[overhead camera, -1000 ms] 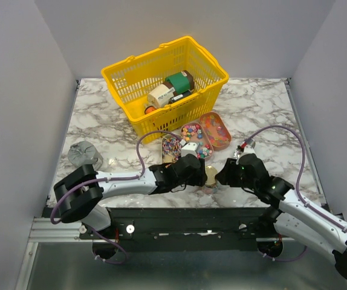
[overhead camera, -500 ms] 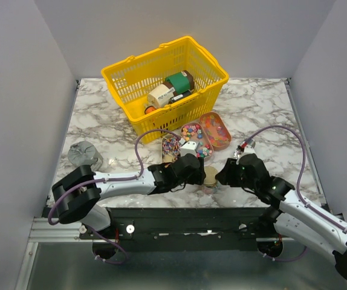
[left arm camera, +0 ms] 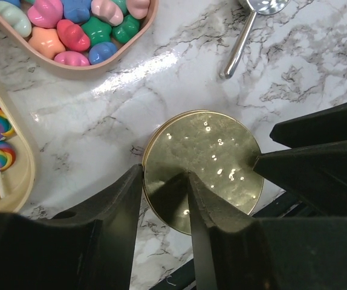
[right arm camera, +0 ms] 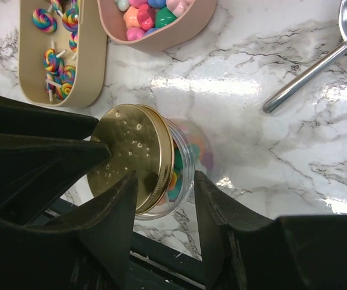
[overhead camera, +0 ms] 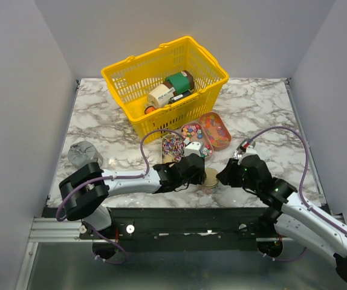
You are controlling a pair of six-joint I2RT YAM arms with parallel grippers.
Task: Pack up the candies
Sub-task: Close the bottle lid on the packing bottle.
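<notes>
On the table (overhead camera: 95, 121): white and grey stone, and all the things sit on it.
Basket (overhead camera: 161, 119): yellow, at the back, with bottles (overhead camera: 172, 87) lying inside.
Left gripper (left arm camera: 163, 175): over one edge of the lid. Its fingers are a little apart. I cannot tell if they squeeze the lid.
Right gripper (right arm camera: 165, 176): both fingers at the right side of the jar, not closed on it.
Cream tray (right arm camera: 95, 66): just in front of the basket, on the left of the three trays.
Pink tray (right arm camera: 173, 35): in the middle, touching the cream tray.
Orange tray (overhead camera: 228, 134): on the right.
Jar (right arm camera: 185, 175): clear, near the front edge, between the two grippers.
Lid (left arm camera: 210, 157): gold and shiny, on the mouth of the jar.
Spoon (right arm camera: 300, 84): silver, lying on the table near the jar.
Candies (left arm camera: 80, 30): pink, blue, green and orange ones fill the pink tray. Striped ones on sticks lie in the cream tray. Some show through the side of the jar.
</notes>
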